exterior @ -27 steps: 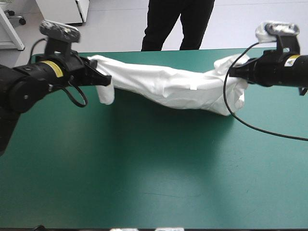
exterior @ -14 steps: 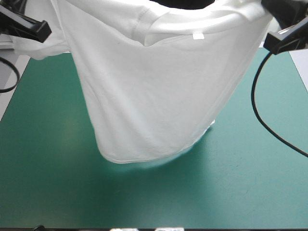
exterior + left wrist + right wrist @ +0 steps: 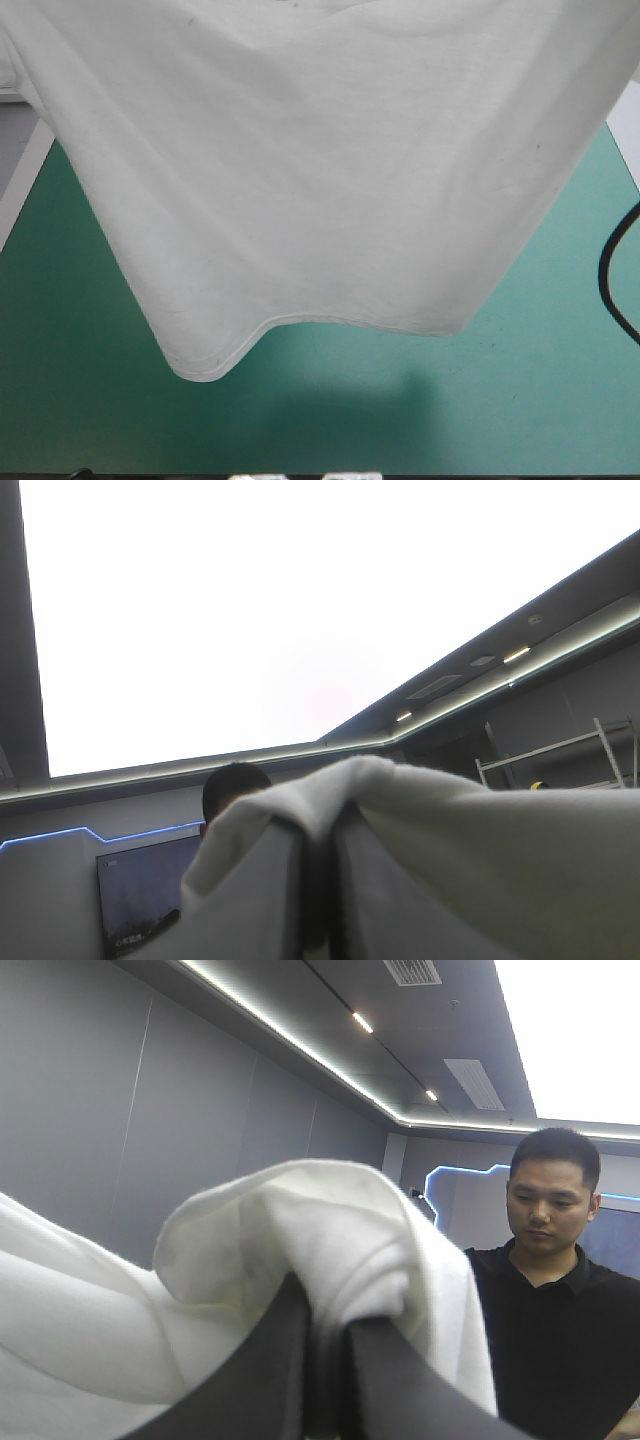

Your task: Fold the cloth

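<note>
The T-shirt [image 3: 320,170] is held aloft, spread wide between the two arms. Its lower hem [image 3: 330,322] appears to hang clear of the teal-green cover [image 3: 520,400] and sags lower toward the left arm's side. The left gripper [image 3: 318,905] is all but closed on a bunched corner of fabric, and the right gripper [image 3: 325,1360] likewise. For a clean lay-down, both grips are best brought level and taut. The hem should be set down first, and the sheet then drawn flat without slack.

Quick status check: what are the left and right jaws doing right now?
Left gripper: jaws shut on the T-shirt.
Right gripper: jaws shut on the T-shirt.
</note>
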Tool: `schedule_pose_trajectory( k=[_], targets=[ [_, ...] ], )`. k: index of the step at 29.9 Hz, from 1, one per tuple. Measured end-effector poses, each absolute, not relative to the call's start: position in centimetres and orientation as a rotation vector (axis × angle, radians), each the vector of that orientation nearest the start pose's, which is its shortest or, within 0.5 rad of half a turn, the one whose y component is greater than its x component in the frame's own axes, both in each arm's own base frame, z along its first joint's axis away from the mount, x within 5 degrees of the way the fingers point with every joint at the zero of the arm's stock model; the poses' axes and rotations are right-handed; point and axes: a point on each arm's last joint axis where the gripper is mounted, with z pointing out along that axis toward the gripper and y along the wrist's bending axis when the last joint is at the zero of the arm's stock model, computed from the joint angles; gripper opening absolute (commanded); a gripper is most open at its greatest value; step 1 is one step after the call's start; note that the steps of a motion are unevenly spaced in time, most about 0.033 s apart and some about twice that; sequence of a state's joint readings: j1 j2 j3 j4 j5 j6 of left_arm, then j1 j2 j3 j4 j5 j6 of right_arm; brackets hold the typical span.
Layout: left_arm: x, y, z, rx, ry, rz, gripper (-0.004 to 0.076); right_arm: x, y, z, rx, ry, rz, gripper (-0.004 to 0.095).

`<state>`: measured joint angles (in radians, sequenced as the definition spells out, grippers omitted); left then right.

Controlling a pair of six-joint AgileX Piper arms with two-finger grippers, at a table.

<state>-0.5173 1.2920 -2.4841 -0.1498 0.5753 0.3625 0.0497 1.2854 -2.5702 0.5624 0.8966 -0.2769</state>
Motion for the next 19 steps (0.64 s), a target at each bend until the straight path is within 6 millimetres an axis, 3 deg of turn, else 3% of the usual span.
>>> schedule_pose_trajectory(
  k=[6, 9, 13, 19],
  targets=[
    [7.0, -5.0, 70.0, 0.467, 0.908, -0.291, -0.0009, 5.9, 4.3, 69.1, -0.390, 1.110, 0.370, -0.0015],
    [8.4, -5.7, 68.7, 0.517, 1.055, -0.275, -0.0009, 7.2, 4.4, 67.9, -0.391, 1.241, 0.393, -0.0015],
    [12.4, -7.0, 66.2, 0.533, 1.293, -0.210, -0.0009, 10.9, 4.6, 65.8, -0.383, 1.446, 0.419, -0.0015],
    [21.8, -9.8, 60.5, 0.488, 1.619, 0.038, -0.0009, 19.6, 5.0, 61.4, -0.338, 1.714, 0.465, -0.0015]
  ],
)
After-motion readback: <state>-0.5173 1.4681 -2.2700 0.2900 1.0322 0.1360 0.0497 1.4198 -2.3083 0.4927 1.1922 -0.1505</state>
